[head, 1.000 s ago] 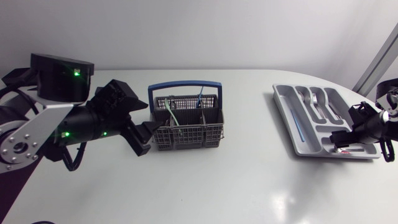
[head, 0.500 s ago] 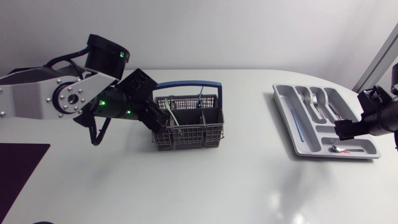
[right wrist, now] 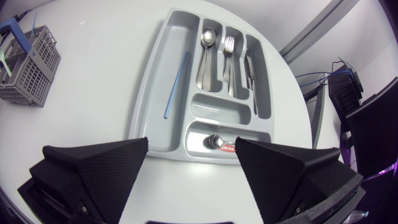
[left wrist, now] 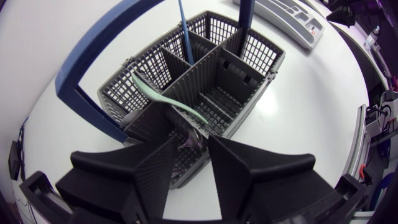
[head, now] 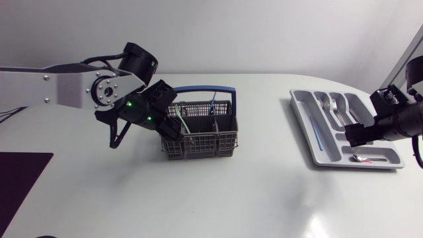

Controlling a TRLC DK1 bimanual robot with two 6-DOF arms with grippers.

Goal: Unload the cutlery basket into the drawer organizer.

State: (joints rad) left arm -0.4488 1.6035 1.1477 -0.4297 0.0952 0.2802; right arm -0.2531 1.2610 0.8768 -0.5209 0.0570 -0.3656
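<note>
The blue-handled grey mesh cutlery basket [head: 200, 129], centre-frame, is seemingly sitting half-unloaded, holding a pale green utensil [head: 183, 121], while the grey plastic drawer organizer [head: 305, 116] at right is carrying several pieces; the left gripper [left wrist: 194, 146] is hovering narrowly parted over the basket and the right gripper [right wrist: 191, 144] is gaping wide, both empty.

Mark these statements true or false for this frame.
1. The left end effector is open at the basket's edge. True.
2. The basket is empty. False: a green utensil and a blue one stand in it.
3. The organizer holds a fork. True.
4. The right end effector grips a spoon. False: it is open and holds nothing, above the organizer's near end.
</note>
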